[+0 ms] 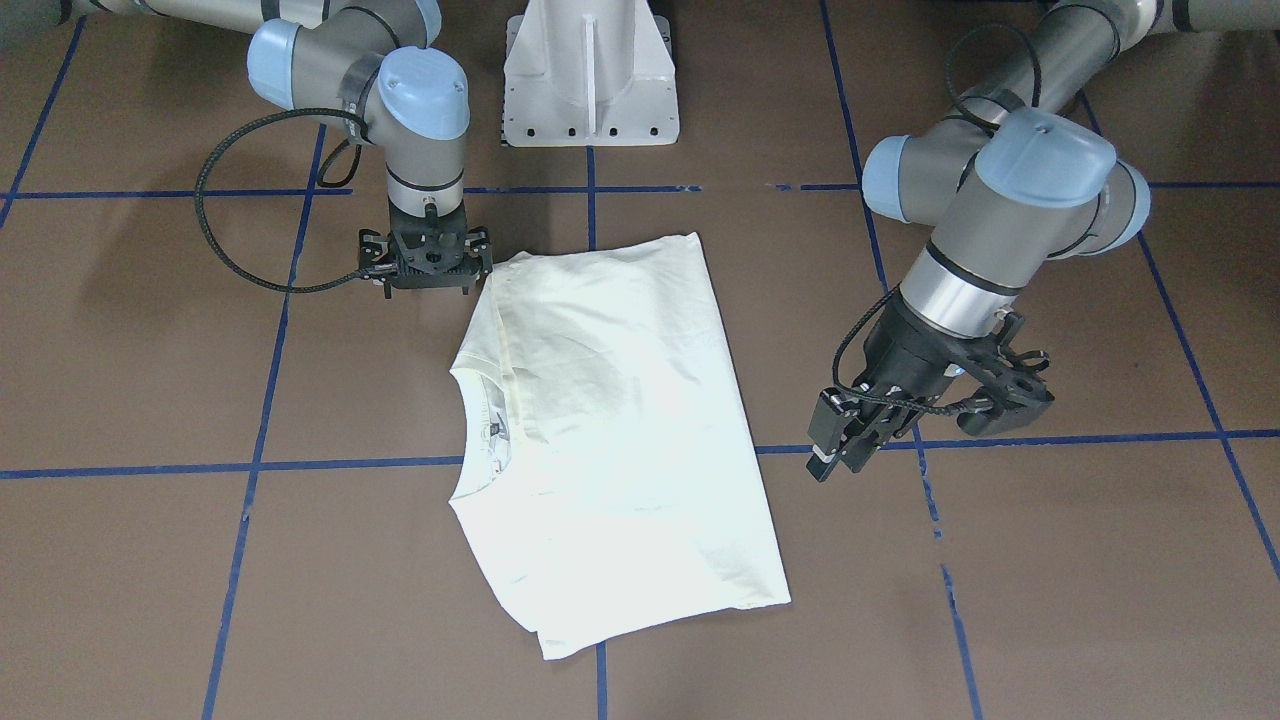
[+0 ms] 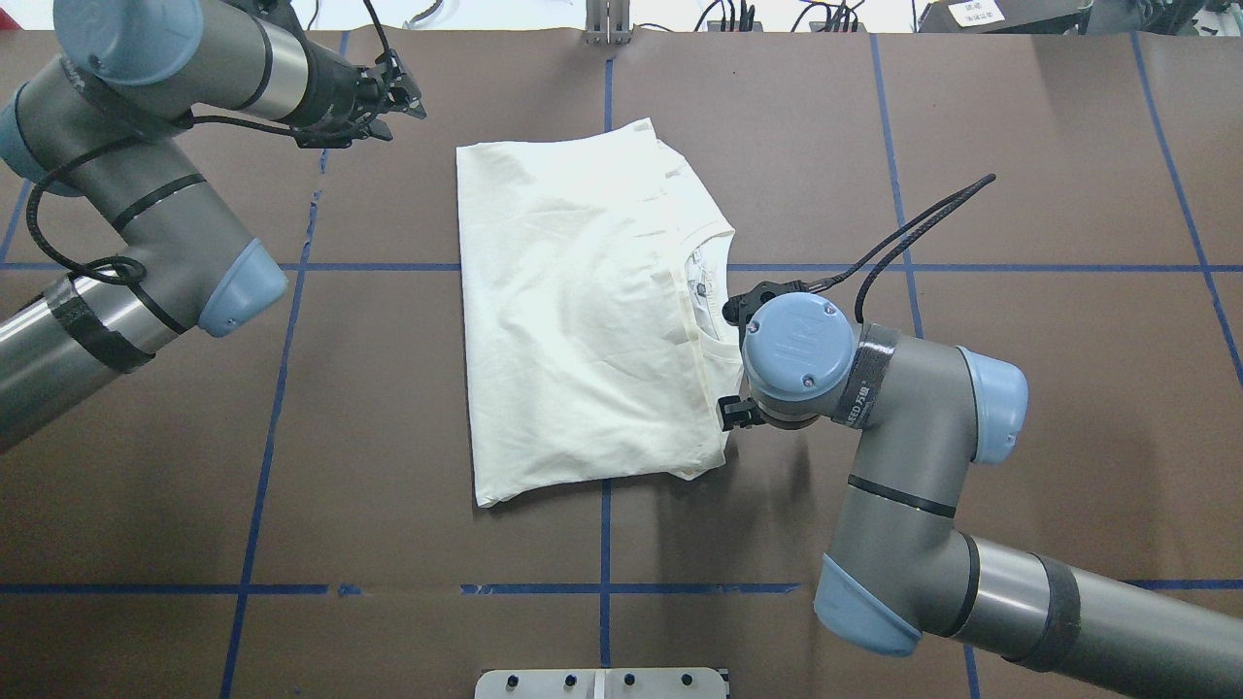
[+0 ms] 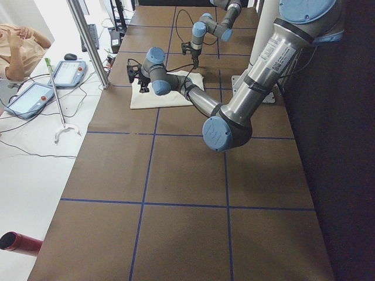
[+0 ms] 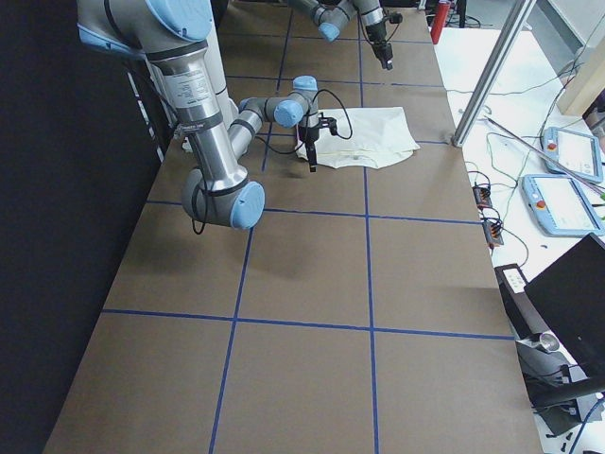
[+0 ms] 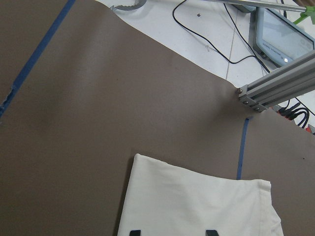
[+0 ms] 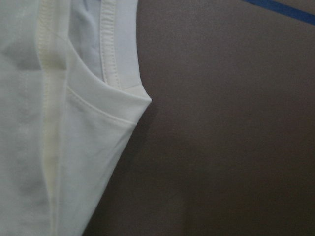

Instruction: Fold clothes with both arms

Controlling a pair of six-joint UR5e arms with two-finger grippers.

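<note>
A brown table is marked into large squares by blue tape lines. A white base stands at the robot's edge of the table. Off the far edge, the left side view shows a white bench with two grey control tablets, loose cables and a metal post. A person shows at the corner of that view.

A cream T-shirt lies folded in the middle of the table, plain side up. Its collar faces the robot's right.

The right pincer points straight down at the collar-side edge, by the shoulder nearer the robot. Its jaws look spread and grip nothing. Whether they touch the cloth cannot be told. Its wrist camera sees the collar close up.

The left pincer hangs tilted over bare table, well apart from the shirt's opposite side. Its fingertips are partly apart and it is empty.
</note>
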